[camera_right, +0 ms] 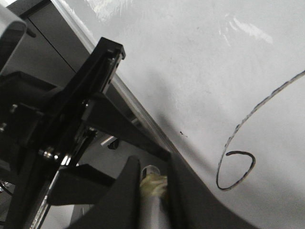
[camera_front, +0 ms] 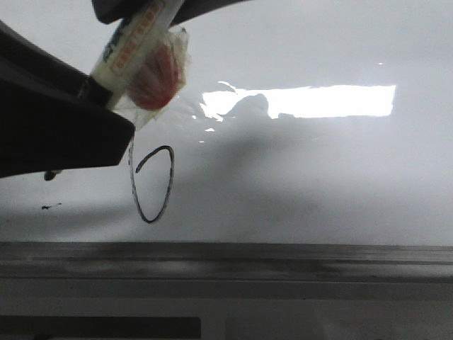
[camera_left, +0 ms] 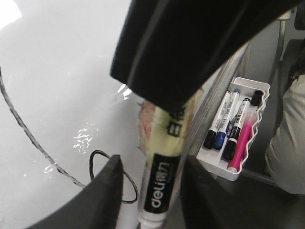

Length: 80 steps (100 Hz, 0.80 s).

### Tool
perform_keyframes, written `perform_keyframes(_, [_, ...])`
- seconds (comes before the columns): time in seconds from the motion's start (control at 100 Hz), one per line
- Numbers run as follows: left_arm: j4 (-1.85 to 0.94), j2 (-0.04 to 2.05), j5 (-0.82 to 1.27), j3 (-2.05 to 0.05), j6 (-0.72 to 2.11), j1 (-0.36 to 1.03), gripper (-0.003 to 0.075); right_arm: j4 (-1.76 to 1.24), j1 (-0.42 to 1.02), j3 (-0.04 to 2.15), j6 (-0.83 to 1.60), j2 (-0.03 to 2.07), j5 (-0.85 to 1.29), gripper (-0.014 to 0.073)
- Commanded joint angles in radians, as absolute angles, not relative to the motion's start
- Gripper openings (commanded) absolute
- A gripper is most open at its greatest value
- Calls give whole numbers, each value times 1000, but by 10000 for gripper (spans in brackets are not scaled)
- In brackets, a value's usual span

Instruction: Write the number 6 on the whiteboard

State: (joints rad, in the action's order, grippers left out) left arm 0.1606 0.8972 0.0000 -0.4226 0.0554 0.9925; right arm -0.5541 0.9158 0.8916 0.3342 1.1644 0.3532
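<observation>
Left claw (camera_left: 147, 191) grips the marker (camera_front: 131, 49), barrel running 1-to-7 o'clock in front view, the 6 (camera_front: 151, 184) on the whiteboard (camera_front: 318, 177) at its 5 o'clock; right claw (camera_right: 152, 200) also pinches something, unclear what.

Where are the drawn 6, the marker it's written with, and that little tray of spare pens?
number 6 (camera_front: 151, 185): front view, on the loop's line.
marker (camera_left: 161, 183): left wrist view, on its black label.
pen tray (camera_left: 215, 164): left wrist view, on its white rim.
</observation>
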Motion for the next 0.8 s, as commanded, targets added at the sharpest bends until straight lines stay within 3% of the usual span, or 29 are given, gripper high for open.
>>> perform_keyframes(0.0, [159,897,-80,-458,49,997,47,-564,917,921,345,1143,319,-61])
perform_keyframes(0.04, [159,897,-80,-458,47,997,-23,-564,917,921,345,1143,321,-61])
perform_keyframes(0.16, [141,897,-80,-458,46,997,-19,-550,917,921,345,1143,321,-13])
perform_keyframes(0.21, [117,897,-80,-458,46,997,-19,-536,917,921,345,1143,321,97])
perform_keyframes(0.33, [37,897,-78,-458,43,997,-19,-505,917,921,345,1143,256,519])
perform_keyframes(0.39, [-95,897,-76,-458,12,980,-19,-505,907,921,345,1143,225,605])
perform_keyframes(0.51, [-409,897,-40,-458,-9,880,-19,-508,887,921,345,1132,223,568])
perform_keyframes(0.66, [-579,897,25,-465,-9,739,-19,-513,882,921,345,1126,243,478])
perform_keyframes(0.79, [-607,897,86,-472,-9,683,-19,-513,882,921,345,1126,250,458])
